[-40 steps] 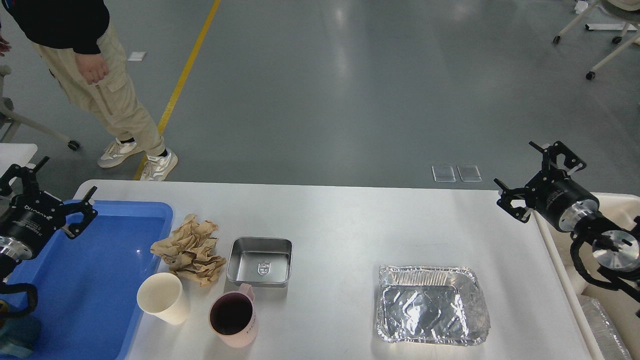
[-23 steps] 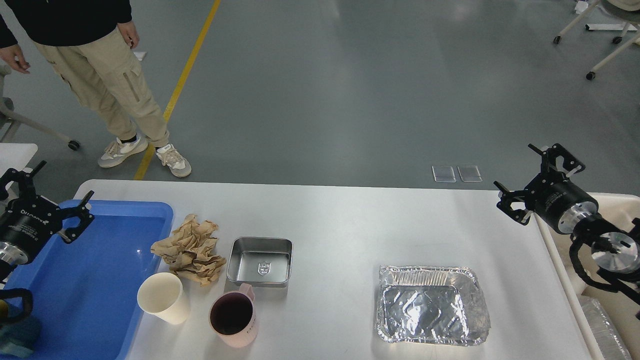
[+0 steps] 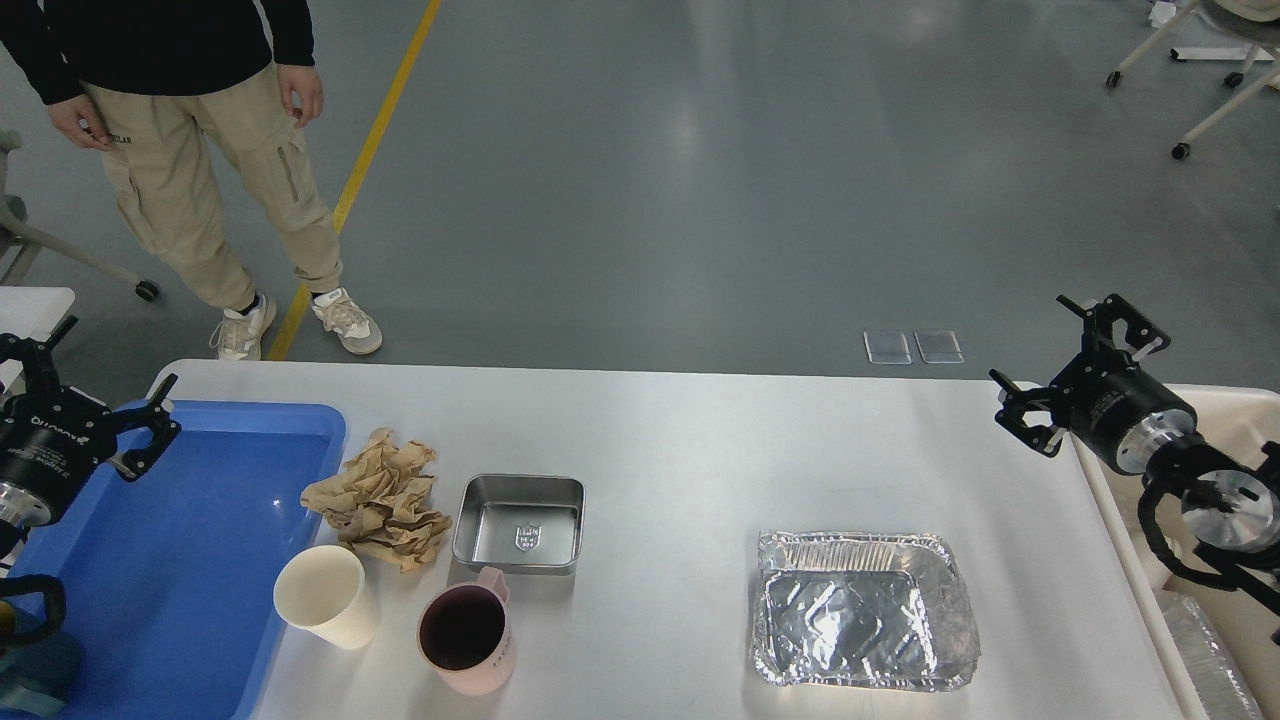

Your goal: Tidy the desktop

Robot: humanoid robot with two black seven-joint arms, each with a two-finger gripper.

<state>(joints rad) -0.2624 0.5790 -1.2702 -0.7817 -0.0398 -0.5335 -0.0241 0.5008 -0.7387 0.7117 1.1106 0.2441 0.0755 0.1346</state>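
Observation:
The white desktop (image 3: pixel 680 440) fills the lower part of the head view. On its left part lie a crumpled brown paper (image 3: pixel 382 498), a cream paper cup (image 3: pixel 325 595), a pink mug (image 3: pixel 466 630) and a small square metal tray (image 3: pixel 520 522). A foil tray (image 3: pixel 862 610) sits at the right. My left gripper (image 3: pixel 95 375) is open and empty over the far left corner of the blue tray (image 3: pixel 180 580). My right gripper (image 3: pixel 1050 365) is open and empty above the desktop's right edge.
A cream bin (image 3: pixel 1225 600) stands off the desktop's right side under my right arm. A person (image 3: pixel 190 150) in beige trousers stands on the floor beyond the far left corner. Wheeled chair legs (image 3: pixel 1200 90) show at the far right.

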